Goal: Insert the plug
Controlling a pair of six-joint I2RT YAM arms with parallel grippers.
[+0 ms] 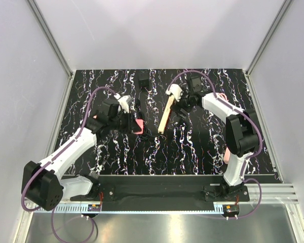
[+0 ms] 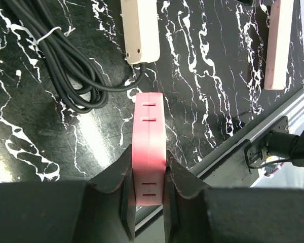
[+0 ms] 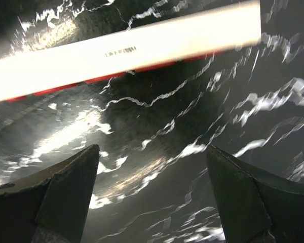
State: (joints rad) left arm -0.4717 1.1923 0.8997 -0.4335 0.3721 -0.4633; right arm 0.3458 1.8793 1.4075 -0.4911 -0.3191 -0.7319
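While your left gripper (image 2: 148, 157) is clamped on the lower end of a flat pink plastic block (image 2: 149, 119) cut with narrow slots, presenting it edge-on over the black, white-veined marble table (image 2: 207, 76), your right gripper (image 3: 151, 149) hangs with its jaws spread wide and nothing between them. The long cream power strip (image 3: 126, 55), red along one edge, lies just beyond its fingertips, so I judge that arm is placed to steady the strip.

The small black boxy plug (image 1: 144, 81) sits, as far as the overhead view shows, at the far edge of the table, well apart from both grippers. Its thin cord is lost against the dark top.

Mind the near end of the cream power strip (image 2: 139, 30) and its bundled black cable (image 2: 55, 66) just beyond the pink plastic block, and the metal rail (image 2: 228, 149) along the near edge. Your widest bare stretch lies on the near side of the strip.
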